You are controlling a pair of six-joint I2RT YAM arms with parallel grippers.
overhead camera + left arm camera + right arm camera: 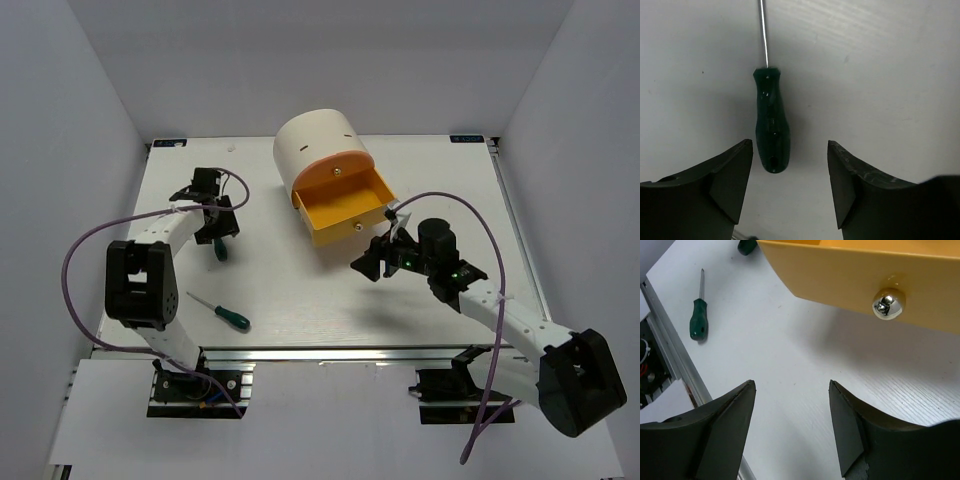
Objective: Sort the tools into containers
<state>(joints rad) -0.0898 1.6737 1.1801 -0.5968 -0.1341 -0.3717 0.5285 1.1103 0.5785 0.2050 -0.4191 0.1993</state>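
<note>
You're holding the left gripper (790,185) partly open, empty, over a screwdriver (771,122) on the table (300,290); your right gripper (791,425), equally open and empty, is hovering before the pulled-out drawer (865,270); a 2nd screwdriver (225,314) is lying near the front edge.

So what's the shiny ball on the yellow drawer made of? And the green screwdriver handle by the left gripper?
The round shiny knob looks like polished metal, maybe chromed plastic: it mirrors the room. The dark green screwdriver handle looks like glossy plastic, with soft highlights; its thin shaft looks like steel.
</note>
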